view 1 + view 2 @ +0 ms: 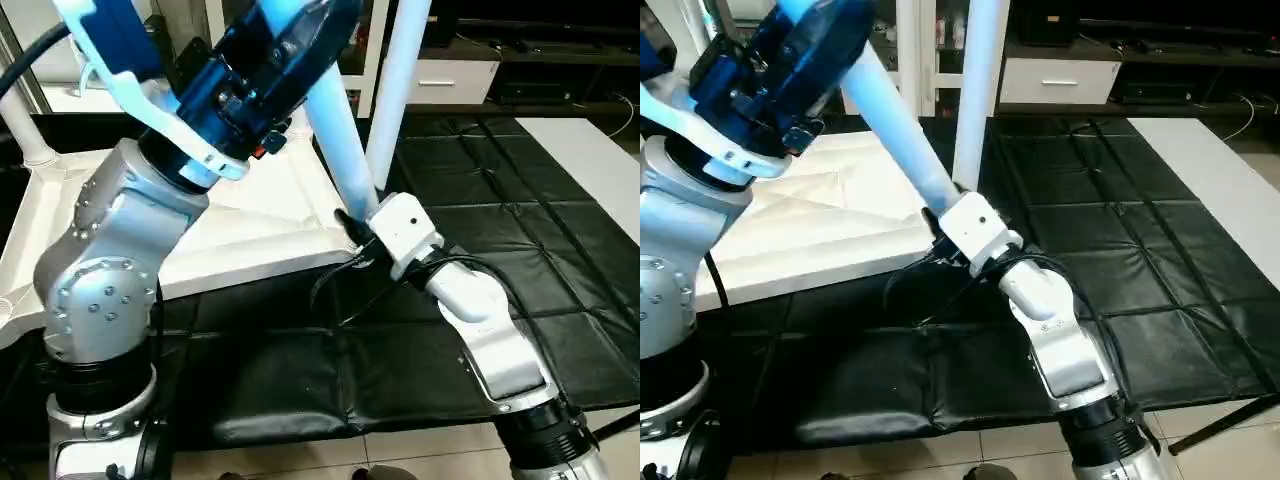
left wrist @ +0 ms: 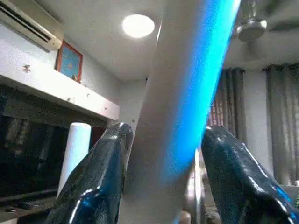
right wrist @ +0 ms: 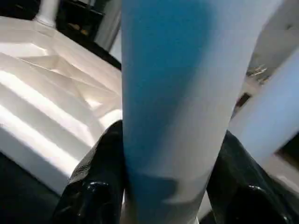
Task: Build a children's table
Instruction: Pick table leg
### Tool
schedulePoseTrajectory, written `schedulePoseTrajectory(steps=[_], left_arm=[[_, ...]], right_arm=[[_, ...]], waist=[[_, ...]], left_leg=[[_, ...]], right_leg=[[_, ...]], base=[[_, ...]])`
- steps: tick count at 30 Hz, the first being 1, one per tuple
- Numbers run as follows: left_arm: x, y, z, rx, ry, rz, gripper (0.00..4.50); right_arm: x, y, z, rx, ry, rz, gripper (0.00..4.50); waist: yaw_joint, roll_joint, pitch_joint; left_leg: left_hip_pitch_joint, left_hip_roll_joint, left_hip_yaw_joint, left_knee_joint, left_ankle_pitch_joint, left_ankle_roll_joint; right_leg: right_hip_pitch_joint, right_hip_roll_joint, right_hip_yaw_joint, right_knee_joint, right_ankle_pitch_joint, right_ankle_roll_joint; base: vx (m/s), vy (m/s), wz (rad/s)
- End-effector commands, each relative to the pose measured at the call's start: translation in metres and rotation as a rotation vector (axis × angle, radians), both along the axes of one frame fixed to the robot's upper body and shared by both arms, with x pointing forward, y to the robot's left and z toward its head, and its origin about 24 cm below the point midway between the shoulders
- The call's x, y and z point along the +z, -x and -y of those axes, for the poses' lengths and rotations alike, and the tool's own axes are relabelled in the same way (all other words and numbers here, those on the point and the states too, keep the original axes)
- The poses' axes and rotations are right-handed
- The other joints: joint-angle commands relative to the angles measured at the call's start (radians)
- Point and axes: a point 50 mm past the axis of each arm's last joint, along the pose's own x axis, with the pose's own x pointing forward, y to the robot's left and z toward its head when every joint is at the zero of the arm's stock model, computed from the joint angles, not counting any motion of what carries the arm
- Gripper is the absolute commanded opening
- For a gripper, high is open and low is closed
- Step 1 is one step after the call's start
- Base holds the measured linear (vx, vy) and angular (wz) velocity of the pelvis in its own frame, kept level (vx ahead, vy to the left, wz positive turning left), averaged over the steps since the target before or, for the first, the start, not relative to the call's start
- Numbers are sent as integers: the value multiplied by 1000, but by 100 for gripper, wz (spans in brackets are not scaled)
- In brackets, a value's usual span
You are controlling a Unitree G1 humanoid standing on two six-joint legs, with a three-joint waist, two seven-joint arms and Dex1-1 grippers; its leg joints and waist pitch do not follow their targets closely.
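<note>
- My left forearm point(image 1: 105, 260) is shiny silver and round, with little screws.
- My right forearm point(image 1: 490, 340) is silver and white, with a thin black cable point(image 1: 330, 290).
- My fingers point(image 2: 93, 186) are shiny black.
</note>
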Motion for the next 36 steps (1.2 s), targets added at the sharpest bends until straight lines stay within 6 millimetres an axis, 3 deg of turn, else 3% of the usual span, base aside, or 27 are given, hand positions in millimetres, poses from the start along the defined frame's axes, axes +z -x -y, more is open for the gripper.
schedulePoseTrajectory(steps=[1,2,3,7,9,10,11,12,13,14,15,16,17,19,20,21,22,25,26,27,29,31,33,34,36], left_arm=[[4,7,-8,-38,2,16,306],[4,8,-12,-39,6,11,306],[3,8,-16,-33,14,6,336],[3,9,-25,-15,20,-3,351],[2,6,-32,40,26,-17,386],[-5,-2,-43,142,22,-83,395],[-17,-13,-58,291,-2,-161,396],[-18,-13,-58,298,-3,-164,396],[-27,-20,-69,403,-26,-221,396],[-42,-27,-83,574,-59,-296,396],[-42,-27,-83,574,-59,-296,396],[-64,-32,-96,734,-98,-428,396],[-73,-33,-101,814,-106,-463,396],[-102,-29,-113,1021,-122,-576,396],[-102,-29,-113,1021,-122,-576,396],[-120,-19,-108,1098,-121,-577,396],[-125,-16,-105,1118,-121,-577,396],[-135,-11,-100,1160,-123,-629,396],[-142,-10,-93,1108,-220,-683,396],[-146,-10,-88,1066,-295,-718,396],[-148,-8,-81,968,-301,-718,396],[-157,-4,-67,867,-405,-699,396],[-164,-3,-61,858,-458,-687,396],[-164,-3,-61,858,-458,-687,396],[-171,-4,-55,891,-464,-655,396]], right_arm=[[5,1,7,1,-80,-38,186],[6,1,8,7,-106,-52,186],[6,1,9,14,-120,-59,186],[7,2,11,42,-112,-57,186],[8,3,12,63,-129,-61,186],[10,5,15,74,-150,-68,186],[12,8,17,87,-181,-80,186],[12,8,17,88,-183,-81,186],[13,10,19,99,-205,-91,186],[13,15,21,114,-219,-104,186],[13,15,21,114,-219,-104,186],[12,21,21,151,-222,-111,186],[12,25,20,186,-235,-114,186],[13,36,15,284,-265,-103,186],[13,36,15,284,-265,-103,186],[13,44,15,306,-296,-106,186],[12,46,16,302,-308,-109,186],[8,48,18,279,-335,-142,186],[4,50,22,260,-378,-204,186],[1,51,24,248,-409,-248,186],[0,51,28,234,-417,-260,186],[-5,50,42,164,-459,-295,186],[-10,50,50,126,-495,-329,186],[-10,50,50,126,-495,-329,186],[-18,50,59,69,-502,-349,186]], waist=[[-4,20,-75],[-4,20,-74],[-3,18,-74],[2,20,-74],[2,20,-74],[3,27,-73],[1,25,-73],[-2,35,-69],[-3,28,-69],[2,57,-71],[-3,48,-71],[0,60,-73],[-1,52,-69],[-1,55,-72],[-2,59,-75],[-2,52,-72],[0,47,-69],[1,50,-73],[0,45,-68],[5,51,-65],[2,51,-59],[-4,53,-61],[-9,61,-59],[-13,64,-61],[-18,62,-57]], left_leg=[[27,37,-30,-89,-371,-66],[29,37,-29,-88,-375,-66],[30,37,-28,-88,-376,-65],[30,38,-27,-88,-357,-72],[28,38,-28,-89,-358,-72],[28,38,-29,-90,-361,-76],[29,39,-28,-89,-365,-76],[31,39,-30,-92,-389,-76],[30,34,-30,-89,-400,-73],[35,33,-35,-90,-400,-76],[32,36,-35,-90,-398,-74],[32,35,-37,-90,-398,-74],[33,37,-36,-91,-405,-70],[29,33,-38,-87,-397,-53],[29,34,-38,-85,-395,-51],[21,40,-43,-90,-386,-40],[20,39,-41,-90,-388,-30],[27,38,-45,-90,-419,-36],[31,39,-48,-92,-442,-39],[36,37,-51,-93,-470,-43],[43,32,-54,-91,-515,-50],[39,32,-62,-98,-536,-55],[40,40,-70,-111,-586,-74],[27,41,-75,-119,-581,-76],[29,36,-72,-116,-593,-74]], right_leg=[[33,-32,29,-68,-362,-116],[32,-30,29,-68,-359,-118],[32,-31,30,-68,-357,-120],[33,-32,31,-65,-347,-125],[35,-33,31,-66,-359,-119],[35,-34,31,-66,-369,-114],[33,-33,31,-68,-369,-111],[32,-29,28,-73,-380,-97],[32,-29,28,-75,-423,-78],[31,-33,28,-74,-447,-67],[32,-31,27,-81,-442,-61],[33,-30,26,-76,-438,-54],[29,-30,26,-84,-447,-49],[30,-34,25,-89,-496,-40],[29,-34,24,-89,-493,-43],[35,-37,22,-94,-488,-41],[30,-38,22,-100,-519,-34],[20,-35,19,-104,-546,-33],[16,-33,16,-106,-534,-40],[12,-32,16,-104,-551,-37],[5,-29,10,-115,-601,-23],[16,-33,4,-121,-616,-4],[23,-32,-1,-116,-558,-18],[36,-35,-1,-109,-520,-24],[33,-40,-4,-120,-554,-17]], base=[[0,0,0],[0,0,0],[0,0,0],[0,0,0],[0,0,0],[0,0,0],[0,0,0],[0,0,0],[0,0,0],[0,0,0],[0,0,0],[0,0,0],[0,0,0],[0,0,0],[0,0,0],[0,0,0],[0,0,0],[0,0,0],[0,0,0],[0,0,0],[0,0,0],[0,0,0],[0,0,0],[0,0,0],[0,0,0]])
